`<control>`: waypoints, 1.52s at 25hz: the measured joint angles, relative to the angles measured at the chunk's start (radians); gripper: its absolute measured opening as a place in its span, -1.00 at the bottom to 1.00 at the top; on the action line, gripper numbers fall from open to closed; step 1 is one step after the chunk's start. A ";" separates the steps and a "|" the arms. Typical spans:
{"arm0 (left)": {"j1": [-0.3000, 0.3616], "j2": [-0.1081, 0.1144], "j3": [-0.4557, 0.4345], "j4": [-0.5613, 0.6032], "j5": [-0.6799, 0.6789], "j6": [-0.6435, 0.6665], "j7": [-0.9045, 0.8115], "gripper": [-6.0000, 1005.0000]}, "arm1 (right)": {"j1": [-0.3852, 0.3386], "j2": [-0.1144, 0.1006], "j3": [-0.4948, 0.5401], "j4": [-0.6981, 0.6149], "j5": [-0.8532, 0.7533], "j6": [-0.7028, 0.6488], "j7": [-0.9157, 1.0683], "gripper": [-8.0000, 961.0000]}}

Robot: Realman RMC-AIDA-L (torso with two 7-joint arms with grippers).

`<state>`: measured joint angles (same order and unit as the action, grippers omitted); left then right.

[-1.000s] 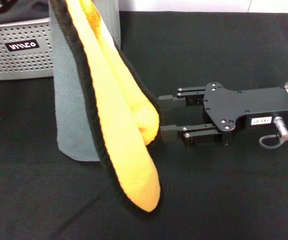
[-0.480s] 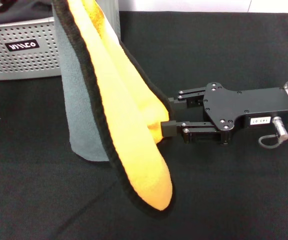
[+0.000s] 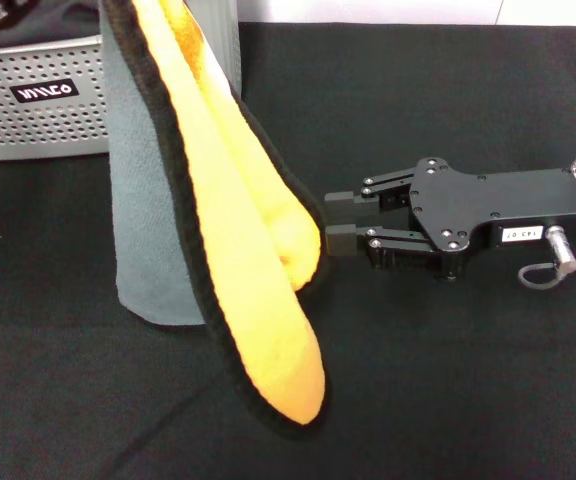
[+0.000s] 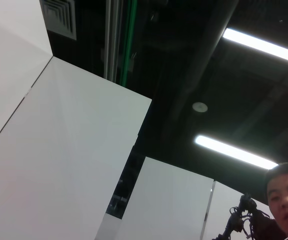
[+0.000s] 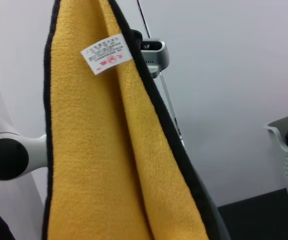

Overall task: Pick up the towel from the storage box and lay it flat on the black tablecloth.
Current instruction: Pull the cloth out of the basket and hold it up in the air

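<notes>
Black tablecloth (image 3: 448, 110) spread across the whole work surface, slightly textured, reaching up to a pale wall strip at the far edge

Hanging above it, left of centre in the head view, the towel (image 3: 238, 250): lifted clear of the box, upper end running out of frame at the top, folded lengthwise so that the grey face shows on the left and the yellow-orange face bulges to the right, black trim tracing each fold, lowest lobe dangling near the bottom of the frame. Whether that lobe touches the cloth below cannot be told. In the right wrist view, the same towel (image 5: 109, 150) fills the middle, orange side out, with a small white tag (image 5: 106, 54) near its top

Storage box (image 3: 38, 100) at the far left on the tablecloth, light grey, perforated wall, black label with white lettering; inside, only a dark mass at the rim, too cropped to identify

Right gripper (image 3: 330, 226) reaching in low from the right, level with the towel's middle fold, fingers drawn near each other with a narrow gap, tips right at the black edge trim; an actual pinch on the fabric cannot be confirmed

Left gripper out of sight; left wrist view aimed at ceiling lights and white partitions
</notes>
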<state>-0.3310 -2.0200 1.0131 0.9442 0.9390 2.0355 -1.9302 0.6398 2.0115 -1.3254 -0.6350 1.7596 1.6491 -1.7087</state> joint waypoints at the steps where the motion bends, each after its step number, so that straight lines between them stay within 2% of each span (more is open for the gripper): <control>1: 0.000 0.000 0.002 0.000 0.000 0.000 0.000 -0.90 | 0.001 0.000 0.000 0.000 0.000 -0.004 0.000 -0.33; 35: -0.001 0.000 0.010 -0.004 -0.002 0.000 0.010 -0.90 | 0.034 0.008 -0.001 0.041 0.007 -0.010 0.001 -0.37; 38: 0.000 0.000 0.010 -0.004 -0.002 0.000 0.010 -0.90 | 0.034 0.006 0.000 0.035 0.004 -0.011 0.002 -0.49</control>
<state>-0.3312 -2.0202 1.0231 0.9403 0.9372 2.0354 -1.9205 0.6739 2.0175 -1.3258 -0.6001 1.7633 1.6385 -1.7066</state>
